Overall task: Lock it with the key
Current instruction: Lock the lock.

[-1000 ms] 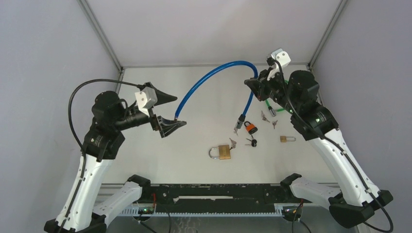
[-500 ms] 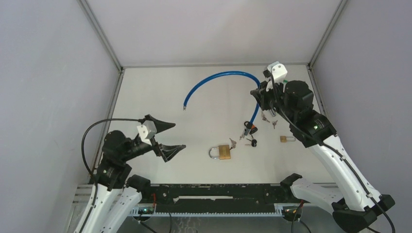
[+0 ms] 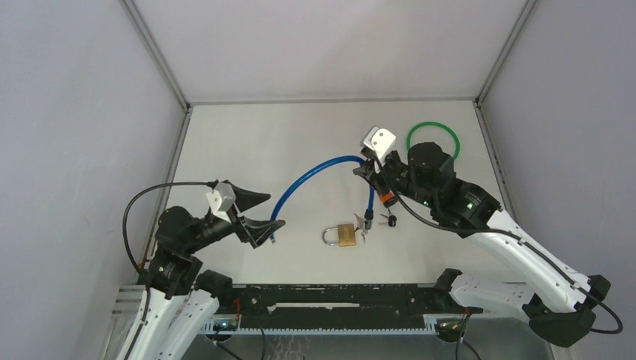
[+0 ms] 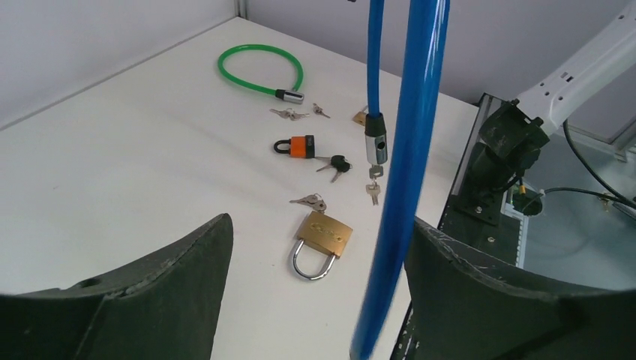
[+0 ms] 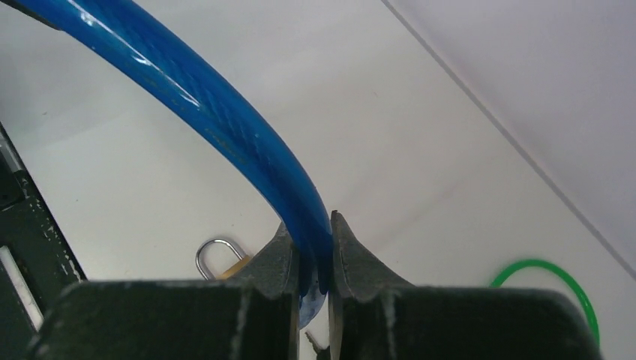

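Left gripper (image 3: 274, 211), lower left of frame: jaws wide, holding nothing. Free end of blue cable (image 3: 307, 178) hung between them, long axis near vertical. Farther, centre-right: right gripper (image 3: 369, 169) clamped on cable, with lock head (image 3: 368, 217) and its keys dangling below.

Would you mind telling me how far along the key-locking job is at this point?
Done: the right pincer is shut on the blue cable lock and holds it off the table. In hand: the cable's free end hangs between the fingers of the open left pincer, not gripped. Left: joining that end to the lock head, where the keys dangle, then turning the key.
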{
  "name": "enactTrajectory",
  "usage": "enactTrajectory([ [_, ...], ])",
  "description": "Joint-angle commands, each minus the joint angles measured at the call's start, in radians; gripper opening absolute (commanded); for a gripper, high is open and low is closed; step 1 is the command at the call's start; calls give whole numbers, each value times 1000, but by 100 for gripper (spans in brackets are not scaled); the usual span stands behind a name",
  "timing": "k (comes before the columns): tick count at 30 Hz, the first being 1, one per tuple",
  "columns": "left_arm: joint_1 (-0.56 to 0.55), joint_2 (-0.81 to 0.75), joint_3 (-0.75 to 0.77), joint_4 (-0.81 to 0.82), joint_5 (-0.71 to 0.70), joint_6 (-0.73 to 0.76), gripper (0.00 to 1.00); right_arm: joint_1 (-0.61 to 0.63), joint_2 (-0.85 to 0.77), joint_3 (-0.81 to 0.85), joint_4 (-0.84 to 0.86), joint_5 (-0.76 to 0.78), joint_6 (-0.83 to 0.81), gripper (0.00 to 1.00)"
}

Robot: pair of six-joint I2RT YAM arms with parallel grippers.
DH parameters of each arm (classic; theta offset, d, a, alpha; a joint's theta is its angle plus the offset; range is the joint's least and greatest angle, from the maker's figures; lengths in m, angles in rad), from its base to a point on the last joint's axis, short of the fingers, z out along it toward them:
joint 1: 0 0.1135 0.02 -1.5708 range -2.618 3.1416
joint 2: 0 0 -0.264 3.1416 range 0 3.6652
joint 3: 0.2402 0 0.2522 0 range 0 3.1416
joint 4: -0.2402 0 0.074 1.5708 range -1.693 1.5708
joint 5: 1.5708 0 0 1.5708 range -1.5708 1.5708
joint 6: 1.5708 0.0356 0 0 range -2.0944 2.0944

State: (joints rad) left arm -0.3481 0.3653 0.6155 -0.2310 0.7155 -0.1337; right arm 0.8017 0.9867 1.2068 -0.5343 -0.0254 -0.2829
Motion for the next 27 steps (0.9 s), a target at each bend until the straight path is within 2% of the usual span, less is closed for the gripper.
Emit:
enactTrajectory([
  [1, -20, 34, 49, 20, 27, -38, 83, 96, 13, 24, 123, 67, -25, 0],
  [4, -25, 56, 62, 45, 37, -47, 82, 138, 34, 24, 128, 103, -45, 0],
  [7, -25, 87, 81, 68, 27, -45, 70, 148, 42, 23, 128, 63, -47, 0],
  [10, -25, 115, 76, 140, 47, -95, 44, 150, 61, 24, 116, 53, -48, 0],
  [13, -26, 134, 59, 200, 68, -135, 3, 145, 75, 24, 98, 48, -43, 0],
  [16, -26, 154, 80, 258, 57, -178, 0, 98, 73, 22, 83, -54, 24, 0],
  [17, -26, 165, 101, 290, 37, -199, 0, 69, 70, 22, 78, -108, 61, 5],
  [20, -25, 187, 176, 348, 1, -243, 0, -47, 44, -15, 111, -344, 158, 41],
  [21, -25, 190, 195, 359, 2, -262, 0, -82, 26, -49, 147, -424, 174, 50],
  [23, -25, 191, 219, 374, 16, -284, 0, -155, -12, -146, 240, -576, 210, 59],
  [27, -26, 195, 252, 401, 42, -291, 0, -306, -89, -315, 428, -839, 293, 65],
])
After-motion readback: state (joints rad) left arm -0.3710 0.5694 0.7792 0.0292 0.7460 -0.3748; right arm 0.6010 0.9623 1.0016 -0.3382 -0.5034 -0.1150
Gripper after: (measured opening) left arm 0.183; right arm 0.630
